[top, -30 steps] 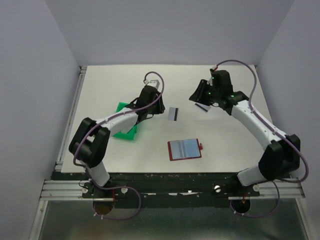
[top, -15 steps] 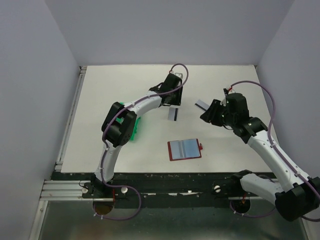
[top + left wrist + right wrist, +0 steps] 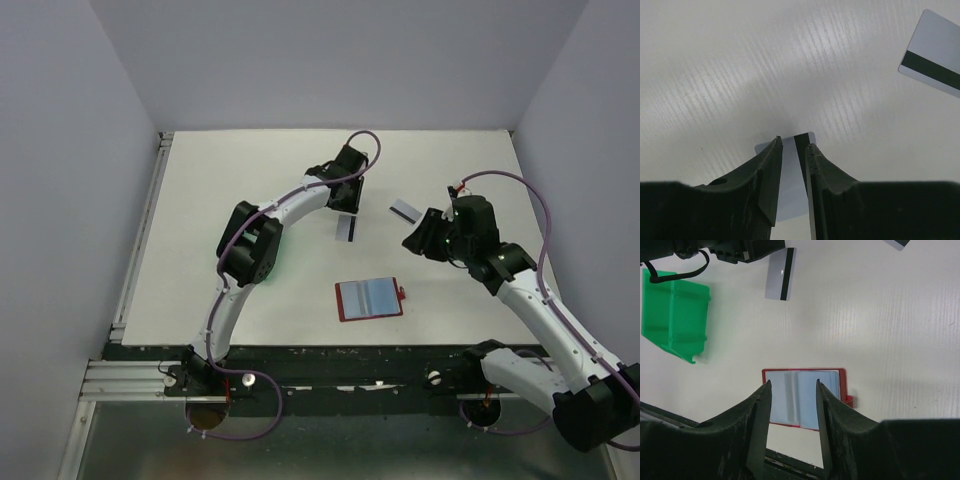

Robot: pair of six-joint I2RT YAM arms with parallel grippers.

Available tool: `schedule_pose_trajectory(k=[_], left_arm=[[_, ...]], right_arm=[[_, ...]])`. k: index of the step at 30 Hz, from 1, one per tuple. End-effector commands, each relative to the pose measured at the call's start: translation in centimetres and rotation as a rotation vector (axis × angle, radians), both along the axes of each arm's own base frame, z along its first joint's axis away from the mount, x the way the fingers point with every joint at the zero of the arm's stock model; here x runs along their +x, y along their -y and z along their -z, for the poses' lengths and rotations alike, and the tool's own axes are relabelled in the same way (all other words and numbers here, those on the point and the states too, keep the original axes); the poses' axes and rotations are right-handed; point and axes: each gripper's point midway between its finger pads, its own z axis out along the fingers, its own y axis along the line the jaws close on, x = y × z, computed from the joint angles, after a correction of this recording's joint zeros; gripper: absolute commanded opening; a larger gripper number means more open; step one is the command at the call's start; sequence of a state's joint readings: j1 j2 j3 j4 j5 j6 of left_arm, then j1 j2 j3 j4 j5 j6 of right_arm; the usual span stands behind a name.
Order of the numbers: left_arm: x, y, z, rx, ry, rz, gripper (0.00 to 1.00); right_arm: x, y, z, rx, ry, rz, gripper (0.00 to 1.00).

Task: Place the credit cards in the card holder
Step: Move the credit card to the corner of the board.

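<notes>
Two credit cards lie flat on the white table: one (image 3: 346,228) mid-table with its dark stripe on the right, the other (image 3: 404,210) further right. My left gripper (image 3: 347,198) hovers just behind the first card (image 3: 790,175), jaws open a narrow gap, and the card shows through it. The second card (image 3: 935,70) lies off to its right. The card holder (image 3: 368,299) lies open near the front, red rim, light blue inside. My right gripper (image 3: 416,240) hangs open and empty above the table, and the card holder (image 3: 802,397) appears between its fingers.
A green tray (image 3: 675,315) sits left of the cards, mostly hidden by the left arm in the top view. The left arm's forearm (image 3: 290,205) stretches across the table's left half. Purple walls close in the table on three sides.
The left arm moved from just left of the middle card to just behind it. The right arm drew back from the far right card toward the card holder side.
</notes>
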State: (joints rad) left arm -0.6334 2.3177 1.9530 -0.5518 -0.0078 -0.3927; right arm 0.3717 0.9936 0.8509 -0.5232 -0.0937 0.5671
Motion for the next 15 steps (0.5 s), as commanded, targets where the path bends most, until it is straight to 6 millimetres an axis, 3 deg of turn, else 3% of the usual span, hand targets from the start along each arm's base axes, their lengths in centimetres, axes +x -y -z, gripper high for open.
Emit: schedule_pose_trajectory(k=[1,11,15], left_arm=[[-0.5,-0.7,2.1,0.038,-0.057,0.001,0.37],[-3.0,-1.5,4.5,0.045,-0.124,-0.004,0.34],[-5.7,-2.1,5.2,0.055,-0.131,0.000,0.35]], right_arm=[[-1.0,0.3,0.9,-0.018,-0.019,-0.018,0.49],[-0.9,0.2,0.5,-0.016,-0.015,-0.020,0.49],[-0.9,0.3,0.7,-0.020,-0.018,-0.018,0.49]])
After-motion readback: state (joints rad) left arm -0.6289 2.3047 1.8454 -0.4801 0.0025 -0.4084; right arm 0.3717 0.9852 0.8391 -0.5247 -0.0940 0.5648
